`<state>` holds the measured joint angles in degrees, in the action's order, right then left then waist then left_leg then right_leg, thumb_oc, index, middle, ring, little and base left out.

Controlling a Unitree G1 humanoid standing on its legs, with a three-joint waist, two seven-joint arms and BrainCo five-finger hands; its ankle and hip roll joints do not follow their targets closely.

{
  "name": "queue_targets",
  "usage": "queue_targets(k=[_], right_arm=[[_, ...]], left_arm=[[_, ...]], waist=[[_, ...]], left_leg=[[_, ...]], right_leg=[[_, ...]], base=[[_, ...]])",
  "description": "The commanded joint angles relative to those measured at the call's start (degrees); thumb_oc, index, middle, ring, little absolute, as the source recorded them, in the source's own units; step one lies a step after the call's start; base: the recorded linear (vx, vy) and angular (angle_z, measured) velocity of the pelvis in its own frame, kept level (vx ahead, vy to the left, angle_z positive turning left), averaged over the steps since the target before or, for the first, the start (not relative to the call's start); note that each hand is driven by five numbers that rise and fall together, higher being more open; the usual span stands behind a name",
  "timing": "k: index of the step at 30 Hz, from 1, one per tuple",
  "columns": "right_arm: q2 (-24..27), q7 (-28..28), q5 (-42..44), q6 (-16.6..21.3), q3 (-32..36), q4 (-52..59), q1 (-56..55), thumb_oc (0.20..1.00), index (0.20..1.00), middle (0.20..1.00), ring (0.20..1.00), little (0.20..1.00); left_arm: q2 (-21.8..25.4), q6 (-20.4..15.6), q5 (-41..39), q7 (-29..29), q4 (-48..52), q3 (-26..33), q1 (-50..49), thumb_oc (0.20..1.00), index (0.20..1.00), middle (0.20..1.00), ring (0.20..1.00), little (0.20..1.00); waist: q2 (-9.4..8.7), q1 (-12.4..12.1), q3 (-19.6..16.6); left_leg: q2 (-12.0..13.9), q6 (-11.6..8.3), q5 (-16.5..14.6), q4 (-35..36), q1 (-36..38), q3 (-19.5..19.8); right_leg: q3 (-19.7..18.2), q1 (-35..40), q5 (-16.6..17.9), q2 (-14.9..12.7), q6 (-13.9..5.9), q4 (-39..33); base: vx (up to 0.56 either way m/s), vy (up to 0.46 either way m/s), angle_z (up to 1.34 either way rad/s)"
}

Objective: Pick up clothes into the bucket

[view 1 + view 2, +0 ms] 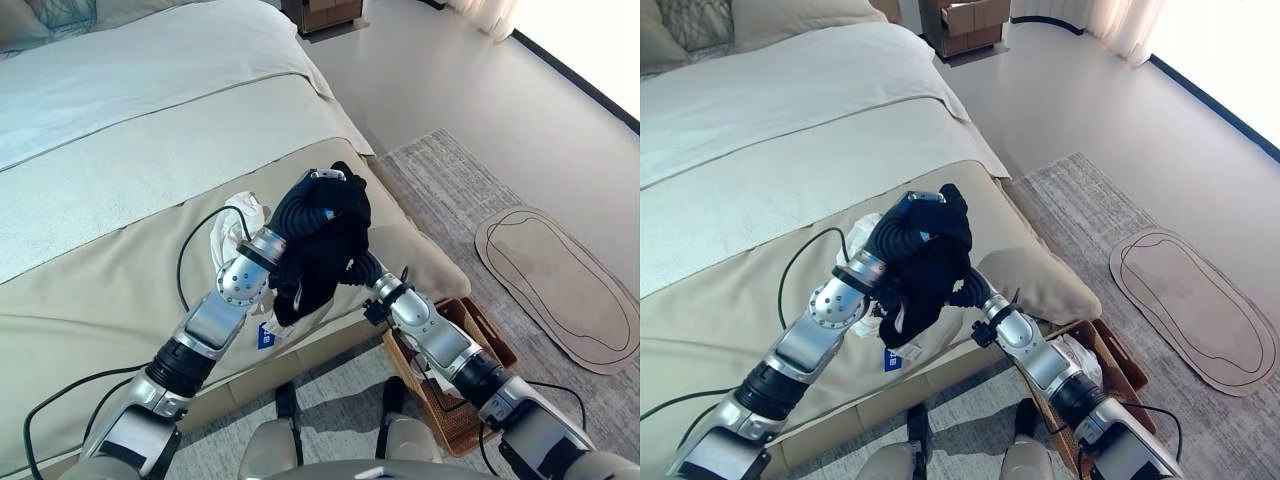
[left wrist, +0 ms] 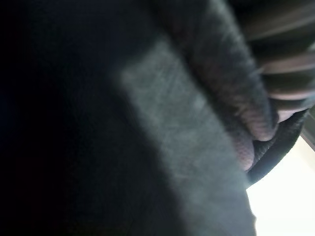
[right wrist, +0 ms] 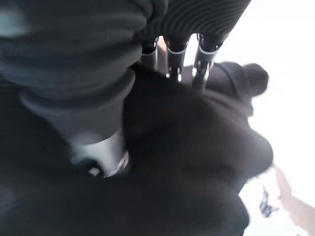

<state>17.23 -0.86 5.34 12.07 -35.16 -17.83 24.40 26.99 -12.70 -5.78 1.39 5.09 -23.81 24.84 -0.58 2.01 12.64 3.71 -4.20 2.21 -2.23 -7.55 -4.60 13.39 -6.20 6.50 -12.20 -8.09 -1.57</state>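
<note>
Both hands, left (image 1: pixel 300 215) and right (image 1: pixel 352 262), buried in black garment (image 1: pixel 325 250) over bed (image 1: pixel 120 290) edge; finger state untellable; basket (image 1: pixel 470 420) lies rightward, below.

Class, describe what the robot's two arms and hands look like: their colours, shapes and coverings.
Both arms are silver-grey metal in blocky segments, with black ribbed bands between segments and a rounded silver joint just behind the hand. The left robot hand and the right robot hand have dark ribbed covers over the wrist and back. The right wrist view shows slim silver fingers in a row.
</note>
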Motion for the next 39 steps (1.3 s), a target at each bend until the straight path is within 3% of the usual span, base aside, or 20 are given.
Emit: queue_targets(k=[1, 13, 21, 22, 23, 24, 30, 32, 34, 35, 39], right_arm=[[-4.6, 1.7, 3.2, 2.4, -2.1, 4.1, 1.4, 0.200, 0.200, 0.200, 0.200, 0.200], [-2.9, 0.7, 2.0, 2.1, 0.3, 2.7, -2.0, 0.200, 0.200, 0.200, 0.200, 0.200], [-0.4, -2.8, 4.0, 3.3, 8.0, 1.6, -9.4, 0.200, 0.200, 0.200, 0.200, 0.200], [-0.4, -2.8, 4.0, 3.3, 8.0, 1.6, -9.4, 0.200, 0.200, 0.200, 0.200, 0.200], [0.1, -4.2, 5.2, 4.0, 10.7, 1.2, -11.1, 0.200, 0.200, 0.200, 0.200, 0.200], [0.1, -4.2, 5.2, 4.0, 10.8, 1.2, -11.2, 0.200, 0.200, 0.200, 0.200, 0.200], [0.1, -6.9, 7.4, 5.0, 16.6, 4.3, -15.3, 0.200, 0.200, 0.200, 0.200, 0.200], [-0.9, -5.9, 11.0, 7.0, 17.0, -0.7, -13.6, 0.200, 0.200, 0.200, 0.200, 0.200], [-0.3, -9.6, 8.0, 8.9, 19.6, -1.5, -13.1, 0.200, 0.200, 0.200, 0.200, 0.200], [-1.0, -10.2, 9.0, 9.0, 20.9, -3.4, -13.4, 0.200, 0.200, 0.200, 0.200, 0.200], [-1.0, -9.8, 10.1, 8.0, 23.2, -2.3, -16.5, 0.200, 0.200, 0.200, 0.200, 0.200]], left_arm=[[-1.7, -3.8, -2.8, 1.6, 5.4, -1.5, 2.7, 0.200, 0.200, 0.200, 0.200, 0.200], [-1.2, -3.9, -0.9, 2.5, 4.4, 0.2, 1.6, 0.200, 0.200, 0.200, 0.200, 0.200], [-1.1, -5.7, 0.7, 6.0, 1.9, 4.2, -3.6, 0.200, 0.200, 0.200, 0.200, 0.200], [-1.1, -5.7, 0.7, 6.0, 1.9, 4.2, -3.6, 0.432, 0.432, 0.432, 0.432, 0.432], [-2.1, -6.3, -1.5, 6.3, -0.2, 5.0, -5.9, 0.900, 0.900, 0.900, 0.900, 0.900], [-2.1, -6.4, -1.5, 6.2, -0.3, 5.0, -6.0, 1.000, 1.000, 1.000, 1.000, 1.000], [-3.9, -6.0, -2.5, 7.4, -8.8, 6.3, -10.5, 1.000, 1.000, 1.000, 1.000, 1.000], [-5.5, -6.3, -4.3, 7.8, -14.4, 5.5, -11.0, 1.000, 1.000, 1.000, 1.000, 1.000], [-6.9, -6.7, -8.9, 7.8, -17.6, 6.7, -12.7, 1.000, 1.000, 1.000, 1.000, 1.000], [-7.9, -6.7, -12.4, 6.4, -19.4, 7.5, -13.8, 1.000, 1.000, 1.000, 1.000, 1.000], [-7.9, -6.2, -13.6, 4.7, -19.5, 8.9, -15.8, 1.000, 1.000, 1.000, 1.000, 1.000]], waist=[[-1.80, -1.6, -3.8], [-2.20, -1.3, -4.9], [-2.39, -0.7, -5.4], [-2.39, -0.7, -5.4], [-2.51, -0.4, -5.3], [-2.48, -0.5, -5.3], [-2.70, 0.1, -5.3], [-2.70, -0.4, -5.3], [-2.52, -0.5, -5.3], [-2.49, -0.5, -5.3], [-2.47, -0.3, -5.5]], left_leg=[[0.9, -0.26, -1.6, -0.2, 0.0, 0.4], [1.1, -0.27, -2.0, 0.4, 1.4, 0.0], [1.0, -0.12, -2.5, 0.6, 2.4, -0.2], [1.0, -0.12, -2.5, 0.6, 2.4, -0.2], [1.0, -0.07, -2.5, 0.5, 2.5, -0.3], [1.0, -0.06, -2.5, 0.5, 2.5, -0.3], [0.9, 0.02, -2.6, 0.7, 2.9, -0.7], [0.8, 0.04, -2.5, 0.8, 3.0, -0.6], [0.7, 0.05, -2.4, 0.8, 2.9, -0.4], [0.7, 0.06, -2.4, 0.8, 2.8, -0.3], [0.6, 0.14, -2.5, 0.9, 3.0, -0.3]], right_leg=[[1.6, -1.2, -0.8, -3.0, -2.91, 3.5], [1.8, -0.1, -0.9, -2.9, -3.00, 3.0], [1.5, 0.7, -1.0, -3.0, -3.15, 3.0], [1.5, 0.7, -1.0, -3.0, -3.15, 3.0], [1.4, 0.7, -1.0, -3.0, -3.18, 3.0], [1.4, 0.7, -1.0, -3.0, -3.19, 3.0], [1.3, 0.8, -1.0, -3.0, -3.18, 3.1], [1.4, 1.1, -1.1, -3.0, -3.17, 3.0], [1.5, 1.1, -1.0, -3.1, -3.16, 3.0], [1.5, 1.1, -1.0, -3.0, -3.09, 3.1], [1.5, 1.0, -0.9, -3.0, -3.11, 3.0]], base=[[0.03, 0.005, 0.00], [0.01, -0.001, -0.01], [0.01, 0.000, 0.00], [0.00, 0.000, 0.00], [0.00, 0.000, 0.00], [0.02, 0.004, -0.04], [0.00, 0.000, -0.02], [0.00, 0.000, 0.00], [0.00, 0.000, 0.00], [0.00, 0.000, 0.00], [0.00, 0.000, 0.00]])
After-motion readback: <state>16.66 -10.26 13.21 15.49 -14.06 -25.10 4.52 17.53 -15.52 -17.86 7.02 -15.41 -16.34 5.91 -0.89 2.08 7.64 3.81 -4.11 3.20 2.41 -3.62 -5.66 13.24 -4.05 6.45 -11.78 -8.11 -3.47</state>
